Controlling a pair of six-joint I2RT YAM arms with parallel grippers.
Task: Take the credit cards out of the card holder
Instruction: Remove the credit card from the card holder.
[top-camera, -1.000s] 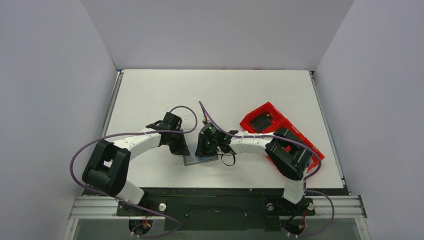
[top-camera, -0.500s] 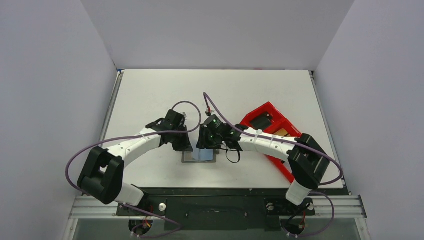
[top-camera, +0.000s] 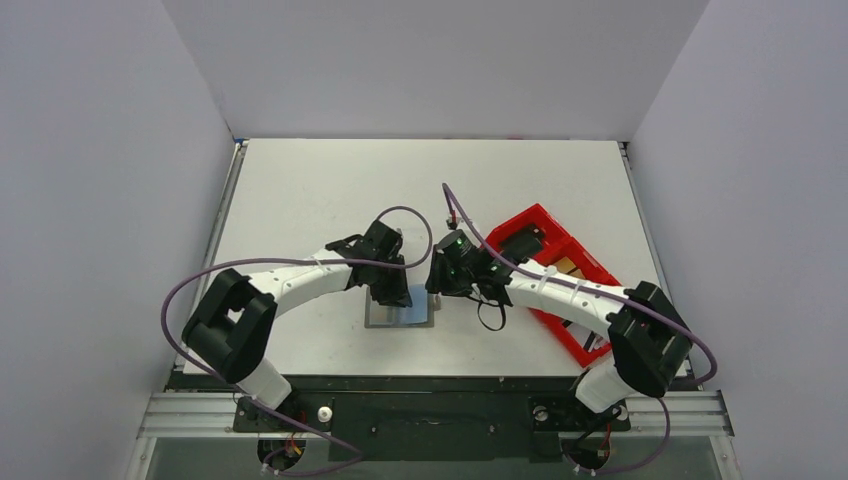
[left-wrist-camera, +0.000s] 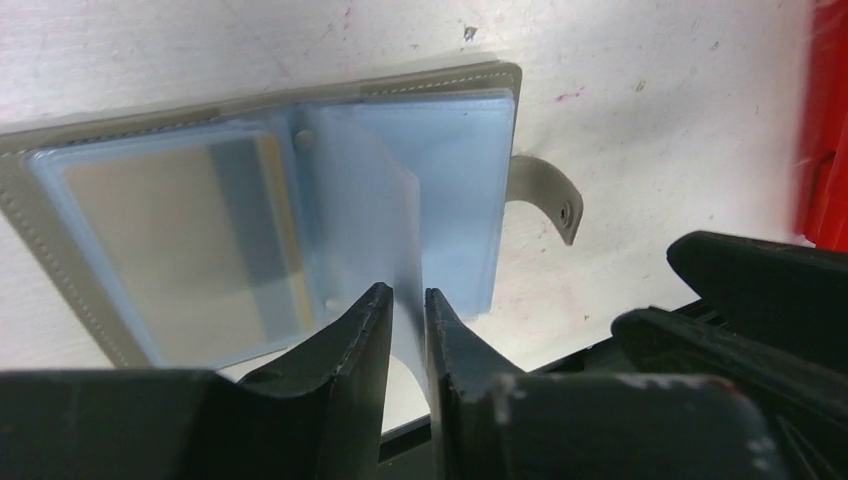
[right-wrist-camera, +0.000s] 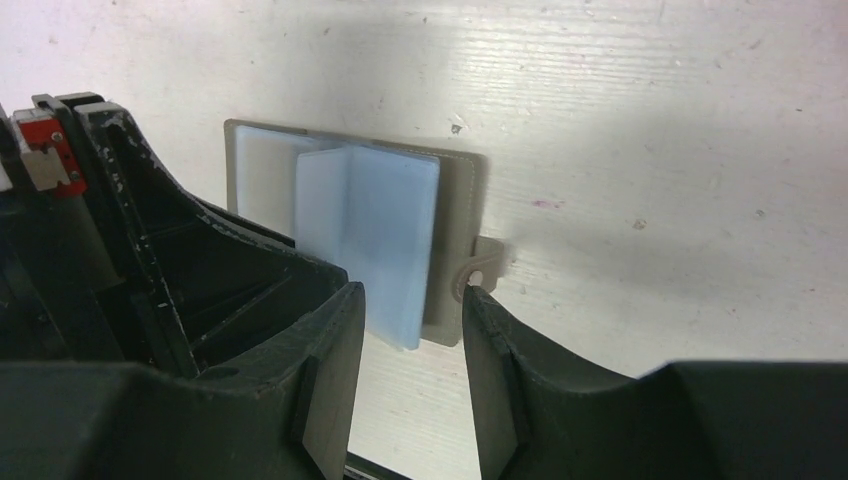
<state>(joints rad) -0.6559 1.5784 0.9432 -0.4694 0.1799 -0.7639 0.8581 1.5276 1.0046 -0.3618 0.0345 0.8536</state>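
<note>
Narrowly parted, the left gripper (left-wrist-camera: 407, 300) has a thin, translucent blue sleeve leaf (left-wrist-camera: 365, 200) standing upright in the slim gap between its jaws. The leaf runs between both pads, but I cannot tell whether they press on it or merely flank it. Just ahead of the fingertips the card holder (left-wrist-camera: 462, 160) lies open and flat on the white table (left-wrist-camera: 650, 60), grey cover down and blue-grey pockets up. Ahead and to the left of this gripper, a tan credit card (left-wrist-camera: 165, 230) sits inside the holder's left pocket, with a yellower strip along its right edge. Ahead and to the right, the holder's small grey tab (left-wrist-camera: 545, 190) curls out onto the table. Close on the left gripper's right is the right gripper (right-wrist-camera: 410, 295). Its jaws stand clearly apart with nothing between them, and the tab lies just beyond its tips. Farther out to the right, well apart from the holder, is the red tray (top-camera: 520, 225).
</note>
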